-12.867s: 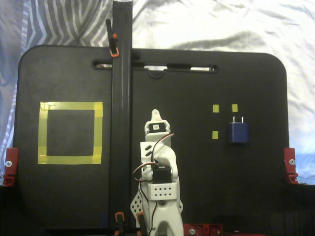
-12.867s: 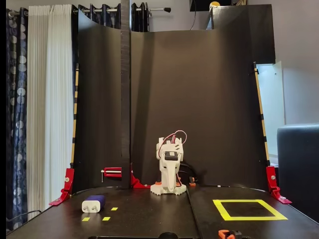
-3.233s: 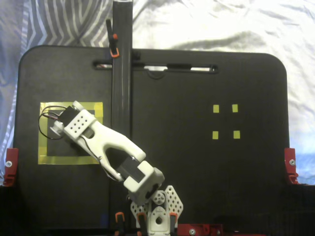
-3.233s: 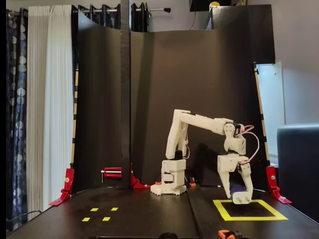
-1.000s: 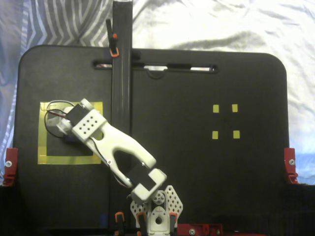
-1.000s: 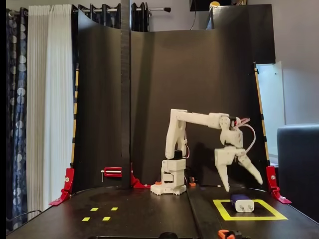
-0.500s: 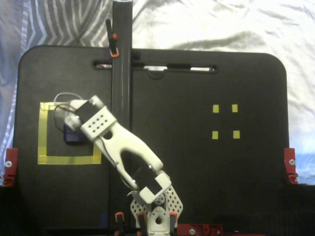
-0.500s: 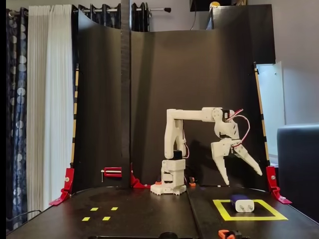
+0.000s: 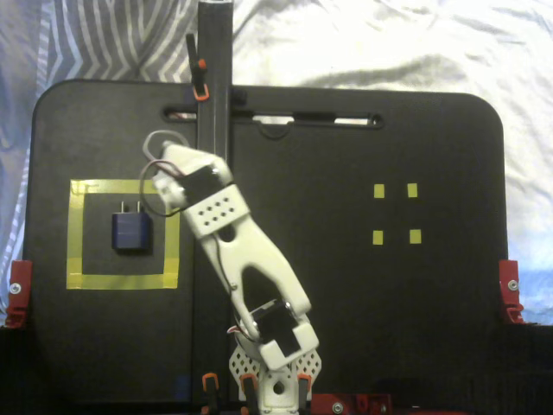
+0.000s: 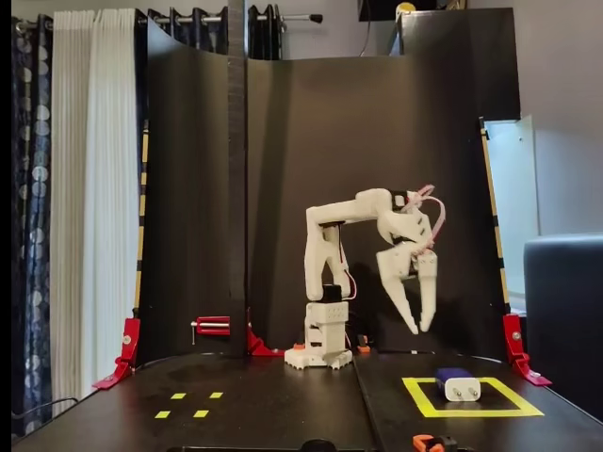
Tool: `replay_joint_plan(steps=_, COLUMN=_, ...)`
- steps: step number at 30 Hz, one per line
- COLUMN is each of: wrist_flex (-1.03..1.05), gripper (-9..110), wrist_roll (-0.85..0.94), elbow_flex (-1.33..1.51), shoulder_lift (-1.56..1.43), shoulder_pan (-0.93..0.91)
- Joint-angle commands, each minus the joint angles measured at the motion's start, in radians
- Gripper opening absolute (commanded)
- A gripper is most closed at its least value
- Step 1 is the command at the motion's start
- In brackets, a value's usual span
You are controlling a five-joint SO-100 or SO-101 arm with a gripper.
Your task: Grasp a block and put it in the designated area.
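Note:
The dark blue block (image 9: 131, 231) lies flat inside the designated area (image 9: 121, 186), prongs toward the far edge in a fixed view from above. In a fixed view from the front, the block (image 10: 457, 384) rests on the board within the yellow outline (image 10: 471, 412). My gripper (image 10: 419, 330) hangs well above the board, up and to the left of the block. It points down and is open, with a narrow gap and nothing between its fingers. The white arm (image 9: 246, 255) reaches from its base toward the square's upper right corner.
Several tiny yellow tape squares (image 9: 378, 236) (image 10: 201, 413) mark the other side of the board. A tall black post (image 9: 213, 104) (image 10: 236, 188) stands beside the arm. Red clamps (image 9: 510, 290) (image 10: 515, 344) grip the board's edges. A curved black backdrop (image 10: 377, 141) rises behind.
The gripper let go of the block in the yellow square, rose, and swung away toward the board's middle. Its fingers have drawn closer together. The block stays put.

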State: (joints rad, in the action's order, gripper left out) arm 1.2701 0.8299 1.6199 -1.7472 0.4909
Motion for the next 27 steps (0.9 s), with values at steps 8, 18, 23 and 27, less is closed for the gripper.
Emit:
replay_joint_plan(steps=8, wrist_flex=-0.138, gripper=0, wrist_roll=-0.054, elbow_flex=0.008, shoulder_lift=-0.173, shoulder_pan=-0.196)
replay_joint_plan(steps=18, wrist_flex=-0.525, gripper=0, wrist_roll=-0.255, elbow_flex=0.304, shoulder_lift=-0.399, shoulder_pan=-0.356)
replay_joint_plan(steps=23, wrist_flex=-0.693, gripper=0, wrist_roll=-0.345, elbow_flex=0.465, shoulder_lift=-0.497, shoulder_pan=-0.393)
replay_joint_plan(steps=27, wrist_flex=-0.77, gripper=0, wrist_roll=-0.413, elbow_flex=0.572, shoulder_lift=-0.583, shoulder_pan=-0.408)
